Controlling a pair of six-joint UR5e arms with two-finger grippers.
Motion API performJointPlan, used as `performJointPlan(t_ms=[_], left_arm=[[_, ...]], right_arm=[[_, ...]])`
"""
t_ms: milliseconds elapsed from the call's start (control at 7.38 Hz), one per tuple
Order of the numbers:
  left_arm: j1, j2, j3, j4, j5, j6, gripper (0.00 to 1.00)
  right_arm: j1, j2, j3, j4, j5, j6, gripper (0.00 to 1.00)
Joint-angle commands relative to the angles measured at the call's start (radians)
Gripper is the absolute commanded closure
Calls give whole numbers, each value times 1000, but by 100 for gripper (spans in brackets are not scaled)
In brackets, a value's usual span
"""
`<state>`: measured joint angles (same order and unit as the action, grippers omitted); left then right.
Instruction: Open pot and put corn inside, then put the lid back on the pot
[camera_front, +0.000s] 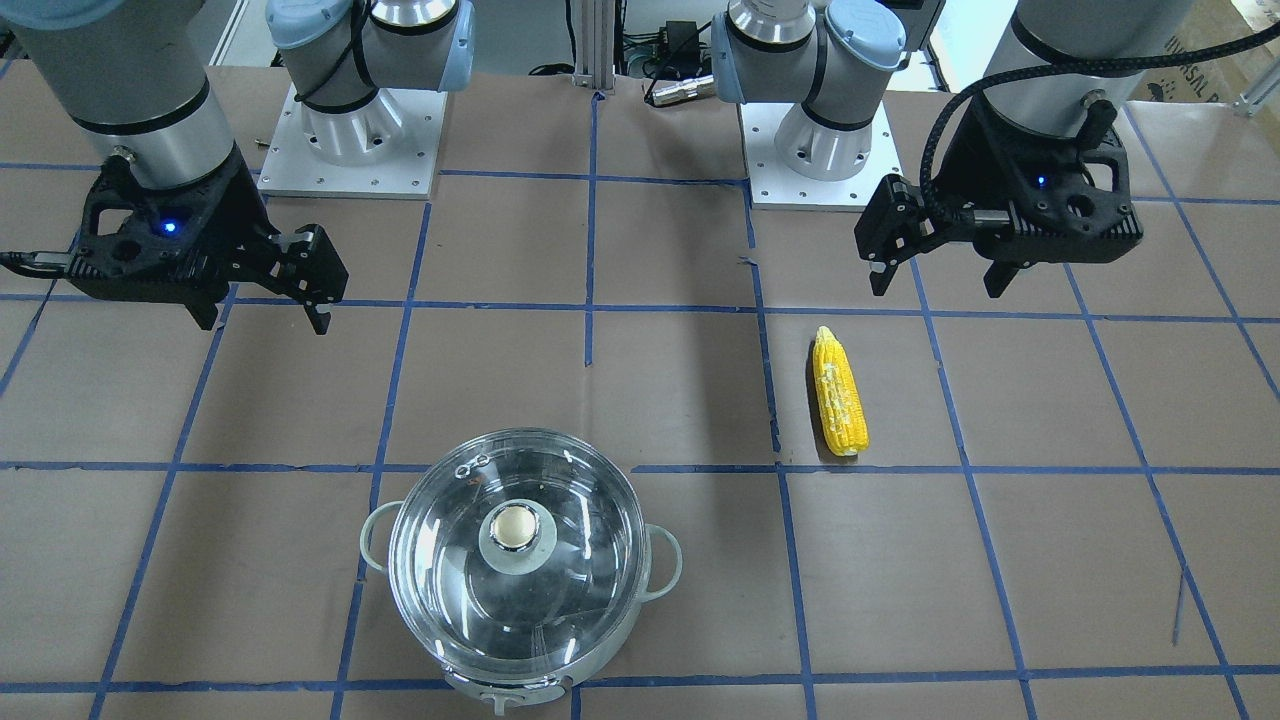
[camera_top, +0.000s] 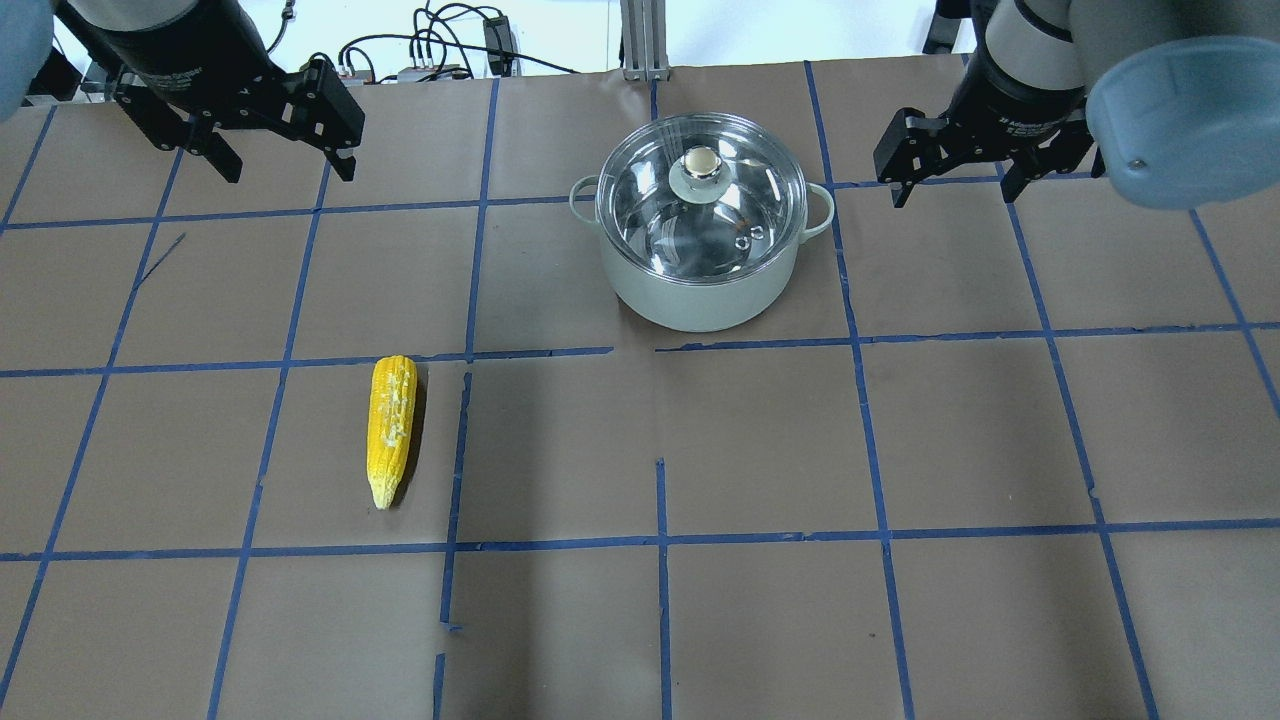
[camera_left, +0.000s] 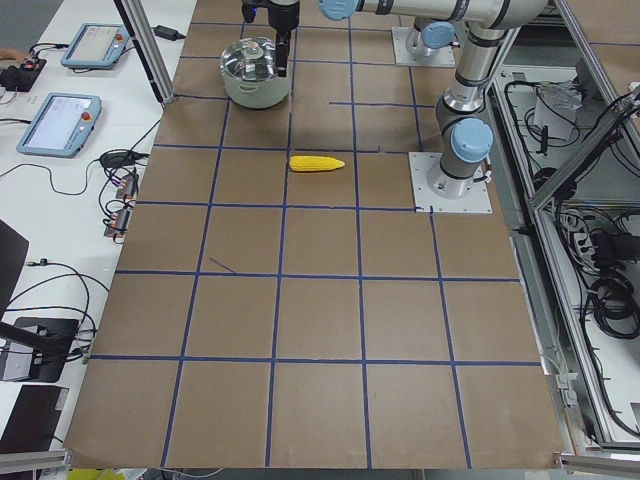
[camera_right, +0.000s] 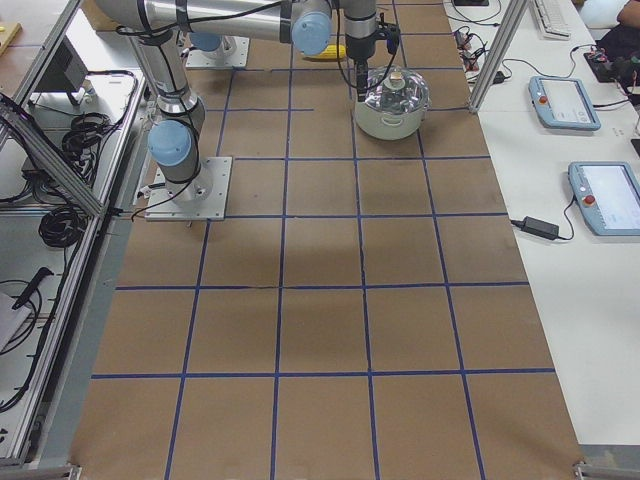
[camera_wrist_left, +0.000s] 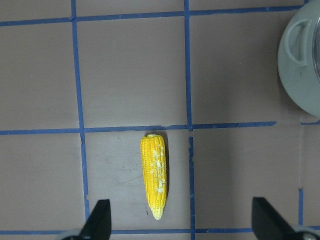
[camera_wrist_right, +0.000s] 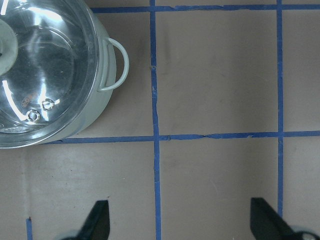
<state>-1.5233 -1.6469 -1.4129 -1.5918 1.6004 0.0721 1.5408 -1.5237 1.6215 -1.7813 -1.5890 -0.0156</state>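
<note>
left gripper (camera_top: 290, 172): jaws spread wide, nothing held, raised above bench (camera_top: 760, 450) | corn (camera_top: 392, 430): laid flat on bench, well apart from pot, untouched | pot (camera_top: 700, 290): closed, glass lid (camera_top: 690, 215) seated on rim | right gripper (camera_top: 953, 195): jaws spread wide, nothing held, near pot | progress: judged at start; lid removal, corn loading and lid return all left to be done

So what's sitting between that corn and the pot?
Nothing. The overhead view shows only bare brown table cover crossed by blue tape lines between the corn and the pot.
</note>
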Motion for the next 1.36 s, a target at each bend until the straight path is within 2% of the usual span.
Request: performJointPlan(t_ms=[0,407,542,678,949,1220], left_arm=[[0,-1,0,1,-1,0,0],[0,1,-1,1,1,0,0],[0,7,-6,1,0,0,0],[0,6,-6,1,0,0,0],[0,7,-6,3,-4,0,0],[0,6,-6,4,-2,0,0]], right_arm=[[-1,0,1,-1,1,-1,0],[8,11,-15,-9,23,24,0],[43,19,-66,-4,70,58,0],[97,43,-127,3,76,62,0],[194,190,-214,-15,75,92,0],[229,316,-331,-20,73,89,0]])
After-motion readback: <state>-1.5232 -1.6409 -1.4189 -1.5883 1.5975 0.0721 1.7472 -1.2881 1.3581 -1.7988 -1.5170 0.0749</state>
